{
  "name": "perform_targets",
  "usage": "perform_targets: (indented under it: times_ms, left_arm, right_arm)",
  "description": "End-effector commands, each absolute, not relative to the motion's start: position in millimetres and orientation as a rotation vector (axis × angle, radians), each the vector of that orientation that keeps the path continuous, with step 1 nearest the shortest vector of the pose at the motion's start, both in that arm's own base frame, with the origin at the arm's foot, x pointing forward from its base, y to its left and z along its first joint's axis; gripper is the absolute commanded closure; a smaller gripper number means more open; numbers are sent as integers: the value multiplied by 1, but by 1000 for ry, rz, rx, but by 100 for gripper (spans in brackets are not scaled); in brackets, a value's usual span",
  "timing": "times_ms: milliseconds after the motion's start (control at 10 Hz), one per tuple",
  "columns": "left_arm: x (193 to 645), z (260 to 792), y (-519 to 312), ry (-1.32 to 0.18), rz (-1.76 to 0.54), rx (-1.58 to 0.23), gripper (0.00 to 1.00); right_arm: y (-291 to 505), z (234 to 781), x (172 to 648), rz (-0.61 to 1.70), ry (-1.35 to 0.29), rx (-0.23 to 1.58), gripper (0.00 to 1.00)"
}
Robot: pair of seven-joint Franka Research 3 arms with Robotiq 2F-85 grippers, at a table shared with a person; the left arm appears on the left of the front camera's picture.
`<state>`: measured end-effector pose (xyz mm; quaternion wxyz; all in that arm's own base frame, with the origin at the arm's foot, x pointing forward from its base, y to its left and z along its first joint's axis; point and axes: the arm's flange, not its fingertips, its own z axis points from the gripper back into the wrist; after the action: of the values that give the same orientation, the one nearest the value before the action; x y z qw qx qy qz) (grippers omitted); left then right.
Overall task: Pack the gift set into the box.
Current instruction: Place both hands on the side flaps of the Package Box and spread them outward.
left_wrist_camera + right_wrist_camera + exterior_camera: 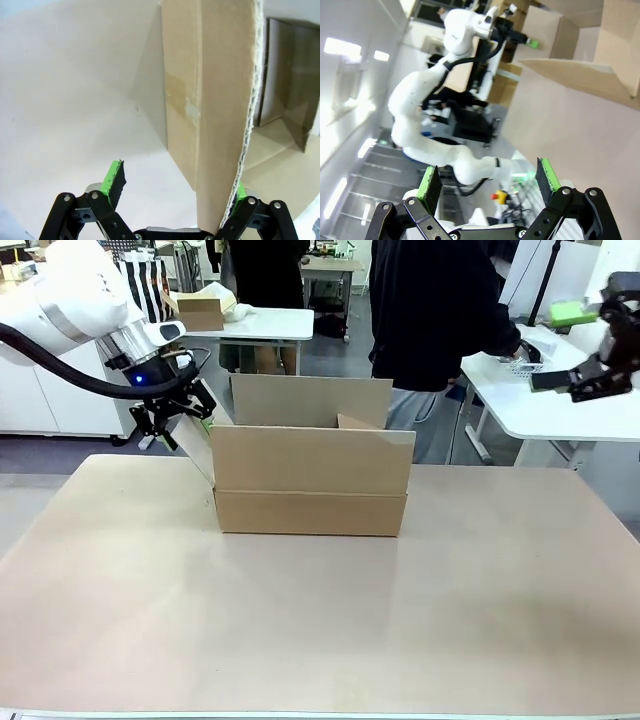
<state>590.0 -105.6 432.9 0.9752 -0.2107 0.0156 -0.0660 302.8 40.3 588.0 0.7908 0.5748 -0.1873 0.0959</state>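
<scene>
Looking across the worktop (300,630), we see the box (310,485) standing near its middle. It is a plain brown carton with its top flaps raised. The near flap stands upright and the far one rises behind it. A person (430,310) in a dark top stands just beyond the far side, one arm stretched towards a white table (540,410) on our right. Farther back, a much smaller brown carton (200,313) with white paper sits on another table.

Our left arm (90,300) reaches in from the left, and the left jaws hang at the box's left end, by the side flap. From the left wrist we see that flap (215,100) edge-on, rising between the two fingers. The left jaws are spread wide around it, not clenched. One green pad (114,179) stands clear of the cardboard with bare worktop (65,100) behind it. The other pad (240,192) sits right at the corrugated edge, and we cannot tell whether it touches. Past the flap we see the box's brown inner walls and floor.

Our right arm (610,360) is held high at the right edge of the front view, well apart from the box. The right jaws are released too. From the right wrist, the two green pads (431,181) stand far apart, and beyond them we see the left arm (435,110). The box (600,55) shows at the top right of that view.
</scene>
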Motion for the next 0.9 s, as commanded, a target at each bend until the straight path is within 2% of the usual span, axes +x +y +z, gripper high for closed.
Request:
perform_targets:
  times_ms: [0,100,300,500,600,700,800]
  left_arm:
    - [590,434,-105,30,-121,-406,0]
    - [590,434,-105,30,-121,-406,0]
    - [590,434,-105,30,-121,-406,0]
    - [590,434,-105,30,-121,-406,0]
    - [590,434,-105,30,-121,-406,0]
    - [590,434,-105,30,-121,-406,0]
    - [590,434,-105,30,-121,-406,0]
  right_arm:
    - [109,629,352,392,-492,882,0]
    - [143,636,392,435,-530,590,0]
    - [200,640,429,543,-491,220,0]
    - [233,621,425,529,-468,105,0]
    - [240,604,419,440,-446,135,0]
    - [229,626,430,631,-513,342,0]
    - [229,626,430,631,-513,342,0]
